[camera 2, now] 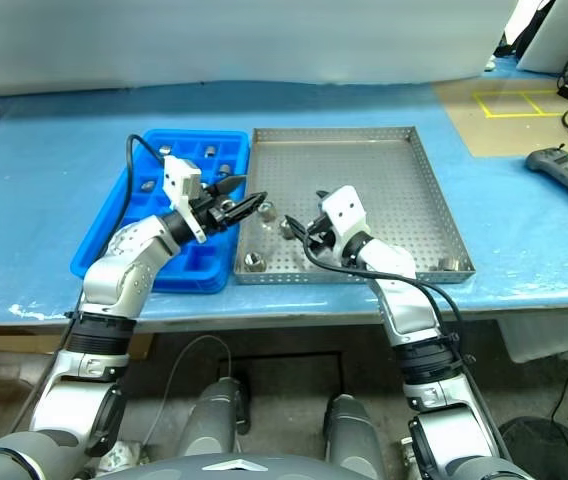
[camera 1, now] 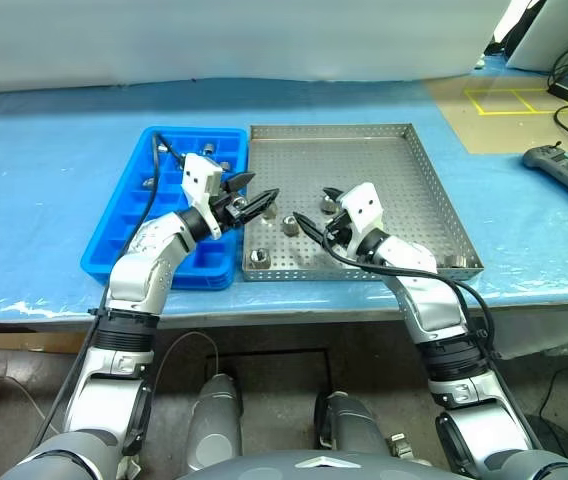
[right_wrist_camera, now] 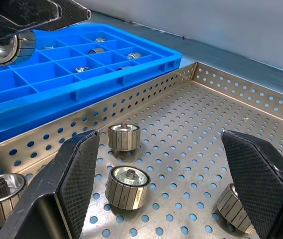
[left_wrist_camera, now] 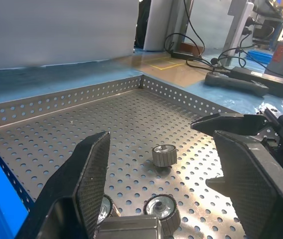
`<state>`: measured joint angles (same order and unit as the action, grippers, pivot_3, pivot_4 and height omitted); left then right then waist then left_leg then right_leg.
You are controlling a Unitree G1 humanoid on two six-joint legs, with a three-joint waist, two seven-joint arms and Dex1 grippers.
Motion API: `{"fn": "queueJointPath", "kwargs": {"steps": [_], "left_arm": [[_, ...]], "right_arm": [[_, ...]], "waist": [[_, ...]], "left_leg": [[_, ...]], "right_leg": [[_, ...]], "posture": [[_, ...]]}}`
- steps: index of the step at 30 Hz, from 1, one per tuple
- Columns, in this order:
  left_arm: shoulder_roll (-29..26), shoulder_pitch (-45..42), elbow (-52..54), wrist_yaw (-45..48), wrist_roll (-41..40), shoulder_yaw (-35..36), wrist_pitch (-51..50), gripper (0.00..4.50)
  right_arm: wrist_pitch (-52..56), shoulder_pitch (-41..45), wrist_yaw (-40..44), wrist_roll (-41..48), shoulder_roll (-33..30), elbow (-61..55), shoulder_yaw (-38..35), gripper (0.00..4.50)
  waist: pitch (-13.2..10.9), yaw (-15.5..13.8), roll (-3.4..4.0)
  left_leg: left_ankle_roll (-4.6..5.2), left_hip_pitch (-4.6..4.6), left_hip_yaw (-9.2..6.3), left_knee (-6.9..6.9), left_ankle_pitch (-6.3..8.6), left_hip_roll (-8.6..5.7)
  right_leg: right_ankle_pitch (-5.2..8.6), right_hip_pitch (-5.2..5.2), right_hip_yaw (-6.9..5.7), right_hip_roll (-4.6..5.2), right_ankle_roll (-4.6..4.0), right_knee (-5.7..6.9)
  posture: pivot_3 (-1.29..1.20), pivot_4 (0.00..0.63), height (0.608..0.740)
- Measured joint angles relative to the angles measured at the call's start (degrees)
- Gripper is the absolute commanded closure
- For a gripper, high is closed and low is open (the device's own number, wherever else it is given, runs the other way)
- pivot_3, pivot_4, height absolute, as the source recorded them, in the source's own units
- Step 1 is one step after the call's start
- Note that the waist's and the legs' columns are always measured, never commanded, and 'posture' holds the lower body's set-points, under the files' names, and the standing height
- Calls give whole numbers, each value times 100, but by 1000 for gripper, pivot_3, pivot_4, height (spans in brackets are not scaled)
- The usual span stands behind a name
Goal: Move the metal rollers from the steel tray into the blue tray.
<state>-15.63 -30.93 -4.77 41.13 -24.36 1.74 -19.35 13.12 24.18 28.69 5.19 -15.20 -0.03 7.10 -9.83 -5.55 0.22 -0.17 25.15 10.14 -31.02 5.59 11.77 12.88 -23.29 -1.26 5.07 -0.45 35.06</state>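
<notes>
The steel tray (camera 1: 364,128) lies in the middle of the blue table, with the blue tray (camera 1: 114,240) against its left wall. Several metal rollers stand in the steel tray: one (camera 1: 289,225) between the grippers, one (camera 1: 259,257) by the near left corner, one (camera 1: 454,262) at the near right corner. More rollers (right_wrist_camera: 96,50) sit in the blue tray's far cells. My left gripper (camera 1: 264,186) hovers over the steel tray's left wall, part open, with a metal roller held between its fingers. My right gripper (camera 1: 314,205) faces it, open, low over the rollers. A shiny ribbed cylinder (right_wrist_camera: 4,45) shows under the left gripper; it is a metal roller.
A dark power strip (camera 1: 564,165) with cables lies at the right on the table. A brown mat with yellow tape (camera 1: 509,100) is at the back right. The table's front edge runs just below both trays.
</notes>
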Motion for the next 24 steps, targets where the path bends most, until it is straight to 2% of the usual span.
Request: {"fn": "queueJointPath", "kwargs": {"steps": [7,14,20,24], "left_arm": [[40,-55,-98,99,-330,155,-196,999],[13,-533,-179,443,-1291,436,-1323,999],[-233,-1006,-966,1145,-1767,462,-2333,999],[-278,-1340,-1586,1491,-1689,315,-2488,999]], "right_arm": [[-4,341,30,64,69,14,-17,399],[274,284,651,355,60,-93,208,399],[415,541,1328,419,-200,-224,453,399],[302,695,1647,348,-412,-253,638,399]], "waist": [[0,-2,0],[0,-6,0],[-1,-4,1],[-1,-22,1]], "left_leg": [[0,0,0,0,0,0],[2,2,1,0,1,-1],[0,-1,1,-1,0,-1],[2,2,1,-2,1,-4]], "right_leg": [[0,0,-1,0,0,1],[0,-1,-1,0,-1,0],[0,1,0,0,-1,3],[0,4,-1,2,-1,-1]], "posture": [[21,150,740],[20,150,740],[7,150,740],[-10,150,740]]}}
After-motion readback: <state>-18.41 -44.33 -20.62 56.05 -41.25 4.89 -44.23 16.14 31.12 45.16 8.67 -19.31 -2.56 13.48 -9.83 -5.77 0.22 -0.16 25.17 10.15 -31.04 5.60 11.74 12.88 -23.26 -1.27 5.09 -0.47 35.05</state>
